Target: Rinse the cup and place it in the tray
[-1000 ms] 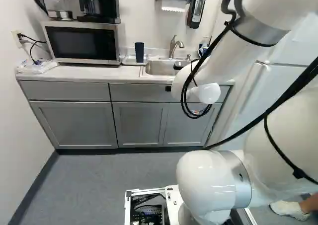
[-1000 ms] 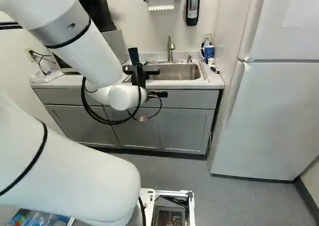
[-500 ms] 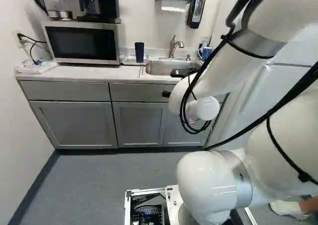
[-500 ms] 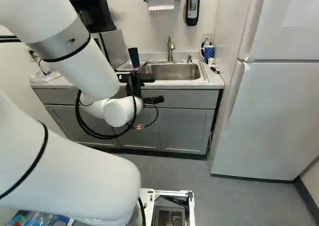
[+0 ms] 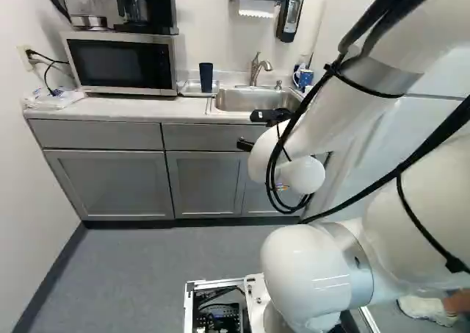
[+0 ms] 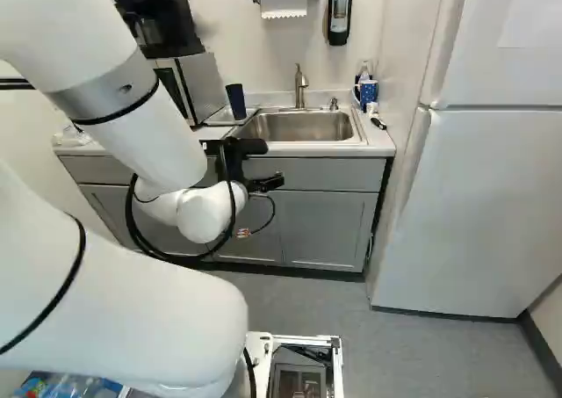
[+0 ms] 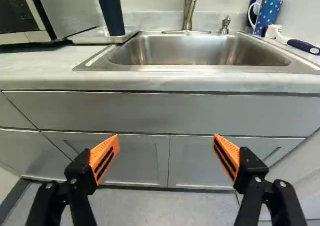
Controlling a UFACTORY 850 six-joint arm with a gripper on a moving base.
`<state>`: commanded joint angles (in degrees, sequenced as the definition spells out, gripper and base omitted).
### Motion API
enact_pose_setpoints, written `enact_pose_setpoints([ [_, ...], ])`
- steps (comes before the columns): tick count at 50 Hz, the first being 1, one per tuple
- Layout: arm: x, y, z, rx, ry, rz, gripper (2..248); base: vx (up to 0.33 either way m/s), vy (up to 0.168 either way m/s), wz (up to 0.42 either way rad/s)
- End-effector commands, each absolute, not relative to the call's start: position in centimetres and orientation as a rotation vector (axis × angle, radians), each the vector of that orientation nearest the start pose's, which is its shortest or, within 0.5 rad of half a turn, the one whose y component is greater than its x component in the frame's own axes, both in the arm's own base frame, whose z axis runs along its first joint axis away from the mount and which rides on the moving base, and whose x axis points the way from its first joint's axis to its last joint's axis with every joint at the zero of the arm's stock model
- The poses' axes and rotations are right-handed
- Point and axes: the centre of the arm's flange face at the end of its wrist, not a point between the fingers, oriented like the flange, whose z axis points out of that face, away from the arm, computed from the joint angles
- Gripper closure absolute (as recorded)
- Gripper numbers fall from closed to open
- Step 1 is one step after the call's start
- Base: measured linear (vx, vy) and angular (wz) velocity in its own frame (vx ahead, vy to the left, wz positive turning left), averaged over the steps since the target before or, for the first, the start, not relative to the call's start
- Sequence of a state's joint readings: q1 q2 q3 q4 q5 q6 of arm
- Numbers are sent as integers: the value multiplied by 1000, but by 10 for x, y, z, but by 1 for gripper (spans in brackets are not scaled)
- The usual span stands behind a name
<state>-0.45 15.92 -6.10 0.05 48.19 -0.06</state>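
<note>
In the right base view one finger of my gripper shows in front of the cabinets, below the counter edge; the arm hides the rest. In the wrist view the gripper stands wide open, nothing between its orange pads. The dark blue cup stands on the light tray, left of the sink; both lie beyond the gripper and above its level. In the left base view the cup is in plain sight at the rear of the counter.
A faucet rises behind the sink. Right of it are a patterned mug and a brush with a dark handle. A microwave stands left of the tray; a white refrigerator stands to the right.
My gripper has moved down and back from the sink and counter, and its wrist has dropped with it. The cup stands unmoved on the tray. The base has not moved.
</note>
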Motion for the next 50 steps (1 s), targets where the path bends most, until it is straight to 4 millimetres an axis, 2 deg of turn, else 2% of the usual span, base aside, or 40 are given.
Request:
enact_pose_setpoints([
  [50,270,0,366,-2558,0,-1824,3,0,0,0],
])
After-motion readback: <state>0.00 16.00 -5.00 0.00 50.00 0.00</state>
